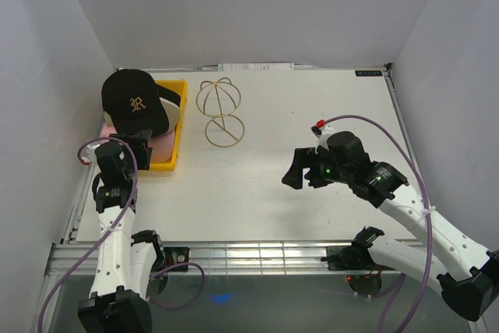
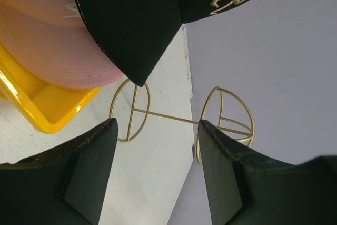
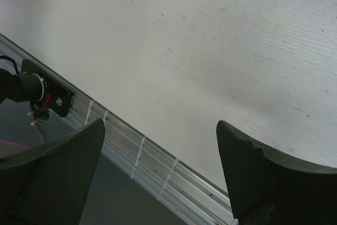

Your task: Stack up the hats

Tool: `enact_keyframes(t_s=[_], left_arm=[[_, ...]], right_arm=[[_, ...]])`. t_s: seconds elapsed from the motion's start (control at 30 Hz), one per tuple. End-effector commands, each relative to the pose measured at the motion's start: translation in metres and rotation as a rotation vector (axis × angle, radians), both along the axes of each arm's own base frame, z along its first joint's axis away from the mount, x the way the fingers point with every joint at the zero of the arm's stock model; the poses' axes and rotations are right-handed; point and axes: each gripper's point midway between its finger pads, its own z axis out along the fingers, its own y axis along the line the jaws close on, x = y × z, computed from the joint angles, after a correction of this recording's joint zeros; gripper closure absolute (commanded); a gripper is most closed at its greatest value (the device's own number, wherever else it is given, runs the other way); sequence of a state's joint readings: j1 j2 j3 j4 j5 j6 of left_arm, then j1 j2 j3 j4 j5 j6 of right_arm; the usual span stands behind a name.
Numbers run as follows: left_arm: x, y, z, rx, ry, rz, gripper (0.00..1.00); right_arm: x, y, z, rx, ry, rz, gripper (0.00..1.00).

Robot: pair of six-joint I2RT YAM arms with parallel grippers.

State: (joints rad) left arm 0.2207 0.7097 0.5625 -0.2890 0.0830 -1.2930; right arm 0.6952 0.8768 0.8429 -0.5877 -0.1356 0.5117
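Observation:
A black cap with a gold "R" (image 1: pixel 134 101) sits on top of a pile of hats in the yellow tray (image 1: pixel 178 132) at the far left. A pink cap (image 1: pixel 163 147) shows under it. In the left wrist view the black cap's brim (image 2: pixel 131 19) overhangs the pink cap (image 2: pixel 58 51). My left gripper (image 1: pixel 138 148) is open and empty just in front of the pile; the left wrist view shows it (image 2: pixel 157 154) empty. My right gripper (image 1: pixel 300 169) is open and empty over the table's middle right, as the right wrist view (image 3: pixel 160 156) also shows.
A gold wire dome stand (image 1: pixel 219 111) sits upright on the table right of the tray, also in the left wrist view (image 2: pixel 179 117). White walls enclose the table. The table's front rail (image 3: pixel 142 151) shows in the right wrist view.

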Motion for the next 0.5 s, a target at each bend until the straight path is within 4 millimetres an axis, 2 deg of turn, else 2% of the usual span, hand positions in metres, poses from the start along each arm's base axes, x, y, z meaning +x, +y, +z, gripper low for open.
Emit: enact_keyframes(t_s=[0.0, 0.47], left_arm=[[0.007, 0.009, 0.007, -0.002, -0.051, 0.044, 0.28], [0.017, 0.013, -0.011, -0.031, -0.029, 0.071, 0.32]], right_arm=[[0.004, 0.004, 0.025, 0.036, -0.064, 0.025, 0.09], [0.009, 0.006, 0.025, 0.016, -0.076, 0.038, 0.09]])
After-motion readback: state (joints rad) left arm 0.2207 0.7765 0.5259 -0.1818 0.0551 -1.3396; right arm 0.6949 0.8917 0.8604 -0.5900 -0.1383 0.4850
